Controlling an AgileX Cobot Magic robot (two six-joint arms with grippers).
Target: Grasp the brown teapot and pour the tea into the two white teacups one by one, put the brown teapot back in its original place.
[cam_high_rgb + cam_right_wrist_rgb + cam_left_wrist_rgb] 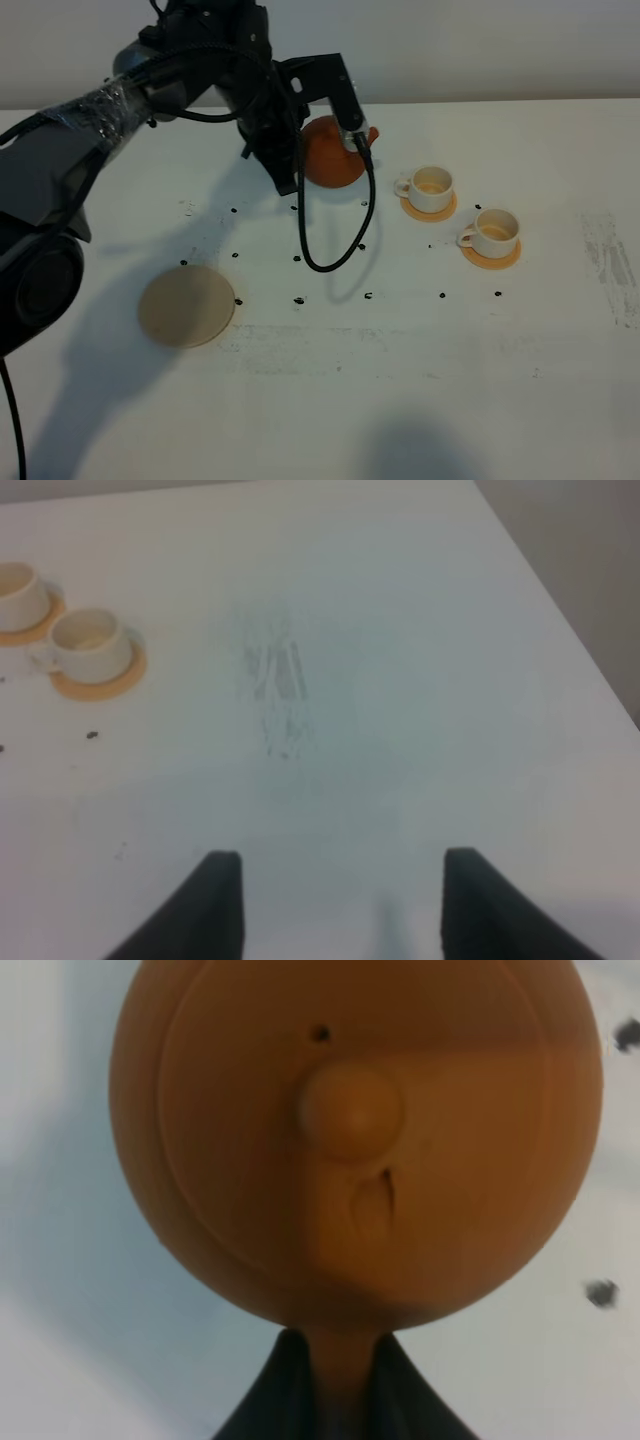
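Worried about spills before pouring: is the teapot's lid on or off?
On. The left wrist view shows the knobbed lid seated flush on the teapot, with no gap visible around its edge.

- Squat reddish-brown clay teapot (333,155), lid on and upright, its handle clamped in the left tool (335,1385), near the cups.
- Small white ceramic teacup (431,187) and second white teacup (495,232) sit side by side on orange coasters (445,211).
- Round pale tan coaster (187,306) lies bare, well apart from the teapot.

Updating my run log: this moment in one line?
left tool: shut on reddish-brown clay teapot by handle | round pale tan coaster: bare | right tool: open
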